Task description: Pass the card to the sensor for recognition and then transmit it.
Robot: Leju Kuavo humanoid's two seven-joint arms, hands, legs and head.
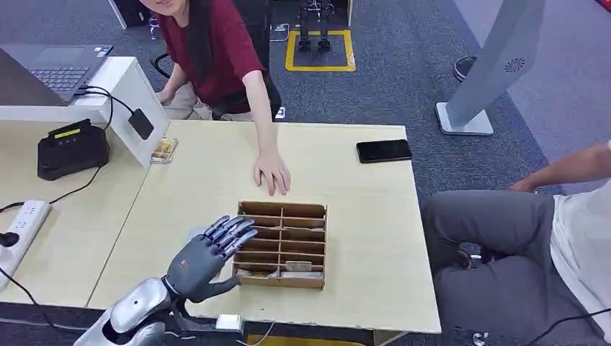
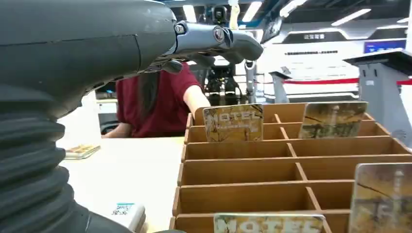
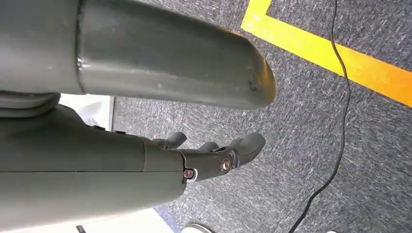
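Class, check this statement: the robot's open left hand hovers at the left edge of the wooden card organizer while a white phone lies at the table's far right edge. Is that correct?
One detail is wrong: the phone is black, not white, as the head view shows. The rest holds: the left hand, open with fingers spread, is at the left edge of the wooden card organizer, and the phone lies at the table's far right edge.

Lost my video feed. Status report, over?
Left hand open, hovering at the left edge of the wooden card rack. Right hand empty, hanging over carpet. Hotel cards standing in rack, none picked. A person's hand rests on the table behind rack.
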